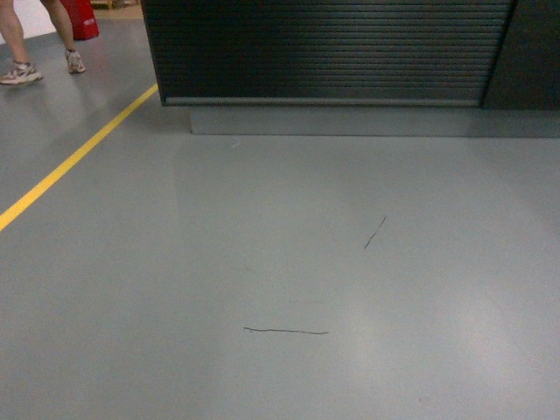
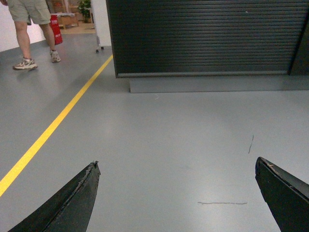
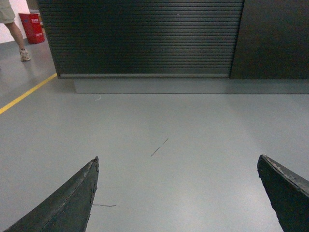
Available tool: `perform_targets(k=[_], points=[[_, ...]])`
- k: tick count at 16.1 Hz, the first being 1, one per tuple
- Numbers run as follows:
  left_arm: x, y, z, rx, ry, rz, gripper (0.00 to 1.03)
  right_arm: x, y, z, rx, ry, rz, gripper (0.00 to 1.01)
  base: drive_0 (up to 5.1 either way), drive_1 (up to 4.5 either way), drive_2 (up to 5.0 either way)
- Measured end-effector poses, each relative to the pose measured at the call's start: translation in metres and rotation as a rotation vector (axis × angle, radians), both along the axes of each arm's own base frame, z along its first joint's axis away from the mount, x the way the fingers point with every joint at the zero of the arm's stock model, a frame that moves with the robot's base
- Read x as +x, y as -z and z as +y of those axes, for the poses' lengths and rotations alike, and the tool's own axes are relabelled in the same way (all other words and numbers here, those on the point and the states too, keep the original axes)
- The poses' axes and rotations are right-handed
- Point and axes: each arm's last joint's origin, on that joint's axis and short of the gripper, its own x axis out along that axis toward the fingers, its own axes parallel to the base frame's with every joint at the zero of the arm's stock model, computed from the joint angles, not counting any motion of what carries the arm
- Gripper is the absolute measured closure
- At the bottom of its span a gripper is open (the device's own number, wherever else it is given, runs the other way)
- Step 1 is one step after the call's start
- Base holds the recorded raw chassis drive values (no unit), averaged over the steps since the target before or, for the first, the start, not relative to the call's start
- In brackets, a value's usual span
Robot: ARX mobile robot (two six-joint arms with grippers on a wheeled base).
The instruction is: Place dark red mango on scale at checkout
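The checkout [image 1: 324, 52] fills the top of the head view with its dark slatted front above a grey plinth [image 1: 350, 121]; its top is out of frame. It also shows in the left wrist view as the checkout [image 2: 203, 36] and in the right wrist view as the checkout [image 3: 145, 36]. The dark red mango and the scale are out of view. My left gripper [image 2: 177, 164] is open over bare floor, nothing between its fingers. My right gripper [image 3: 178, 162] is open too, and empty. Neither gripper shows in the head view.
Grey floor lies between me and the counter. A yellow floor line [image 1: 70, 162] runs diagonally on the left. A person [image 2: 29, 29] in shorts and trainers walks at the far left, near a red bin [image 1: 81, 17]. A darker panel [image 3: 275, 38] adjoins the slats on the right.
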Motion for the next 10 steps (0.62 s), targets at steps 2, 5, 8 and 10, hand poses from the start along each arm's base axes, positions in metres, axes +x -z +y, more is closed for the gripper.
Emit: perform_targets(k=[2, 5, 8, 10], points=[[0.0, 0.0, 0.0, 0.0, 0.0, 0.0, 0.05, 0.0, 0.0, 0.0, 0.0, 0.0, 0.0, 0.03, -0.1, 2.39, -2.6], [0.0, 0.0001, 0.0, 0.0, 0.0, 0.001, 0.05, 0.0, 0.0, 0.0, 0.0, 0.0, 0.0, 0.03, -0.1, 2.36, -2.6], [0.0, 0.0, 0.0, 0.0, 0.0, 0.0, 0.05, 0.0, -0.0002, 0.0, 0.0, 0.0, -0.002, 0.03, 0.0, 2.52, -2.5], [0.0, 0.0002, 0.0, 0.0, 0.0, 0.002, 0.05, 0.0, 0.0001, 0.0, 0.0, 0.0, 0.001, 0.03, -0.1, 2.38, -2.6]])
